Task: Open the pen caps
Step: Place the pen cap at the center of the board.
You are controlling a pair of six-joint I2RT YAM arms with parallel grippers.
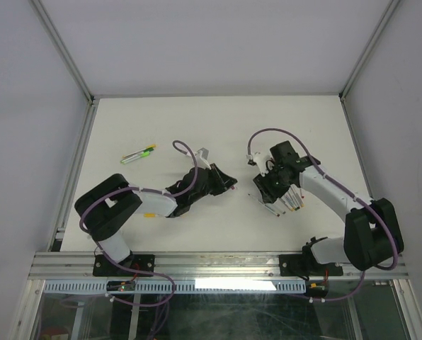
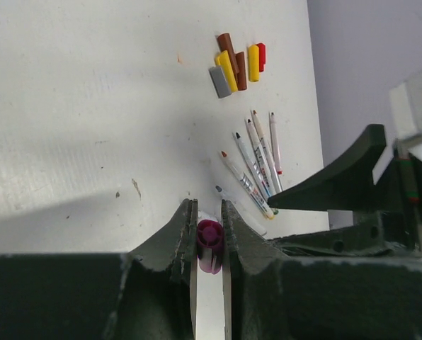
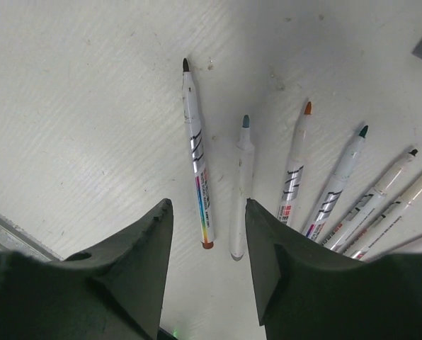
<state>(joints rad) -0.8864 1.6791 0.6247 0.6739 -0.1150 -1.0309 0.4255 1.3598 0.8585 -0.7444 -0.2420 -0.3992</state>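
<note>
White tabletop [image 1: 218,120], slim white-barrelled pens [image 3: 197,163] lying uncapped. My left claw [image 2: 207,207] grips a stubby purple plastic cap [image 2: 209,244]; right claw [image 3: 208,204] parted, empty. Risk: dropped cap rolling off.

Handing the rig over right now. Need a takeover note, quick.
Left tool: shut on a purple cap.
Right tool: open, empty, poised over the uncapped pens.
Done: several pens lie uncapped in a fan; loose caps are piled just beyond them.
Left: set the purple cap down. The two pens lying apart at the far left look still capped.
</note>
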